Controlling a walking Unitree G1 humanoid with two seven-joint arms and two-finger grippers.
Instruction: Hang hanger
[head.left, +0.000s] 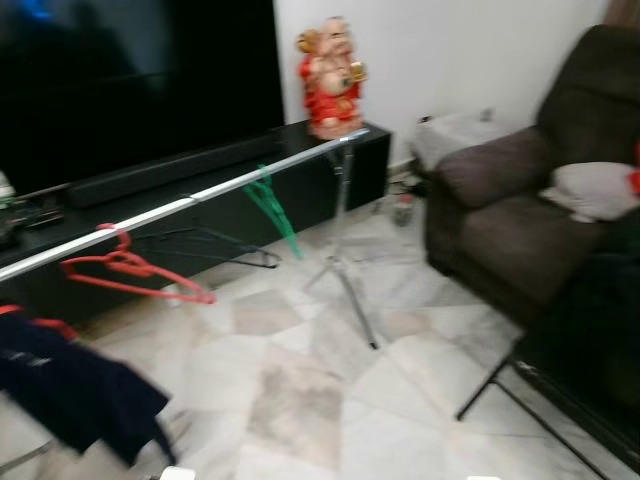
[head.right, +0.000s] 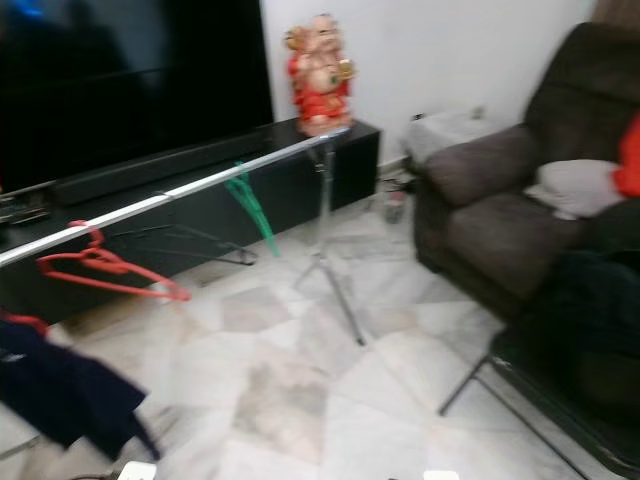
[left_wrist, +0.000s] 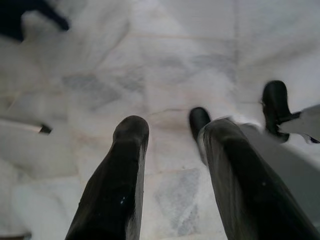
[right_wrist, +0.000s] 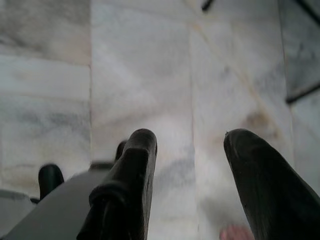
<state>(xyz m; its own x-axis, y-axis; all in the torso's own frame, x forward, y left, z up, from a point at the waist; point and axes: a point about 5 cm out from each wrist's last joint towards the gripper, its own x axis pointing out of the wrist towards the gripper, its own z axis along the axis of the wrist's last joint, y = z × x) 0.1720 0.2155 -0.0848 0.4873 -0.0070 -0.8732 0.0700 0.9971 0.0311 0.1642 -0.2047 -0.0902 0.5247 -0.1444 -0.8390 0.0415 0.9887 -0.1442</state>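
At your far left a dark blue garment (head.left: 75, 390) drooped low near the marble floor (head.left: 300, 400), a bit of red showing at its top edge. Just right of it you had a red hanger (head.left: 130, 270) hooked on the silver rail (head.left: 190, 205), hanging tilted. Farther along the same rail hung a green hanger (head.left: 275, 215), and to the left of it a thin black hanger (head.left: 215, 243) showed against the black TV cabinet (head.left: 300, 175) (too blurred to say what it hung from). The rail's right end sat on a slim stand (head.left: 345, 250), with a red and gold figurine (head.left: 332, 75) on the cabinet behind it. To your right stood a brown armchair (head.left: 520, 210) with a pale cushion (head.left: 595, 190) on the seat.

Your left gripper (left_wrist: 172, 135) pointed down at bare floor, fingers spread apart and holding nothing. Your right gripper (right_wrist: 192, 145) was the same: fingers apart, empty, over the tiles.
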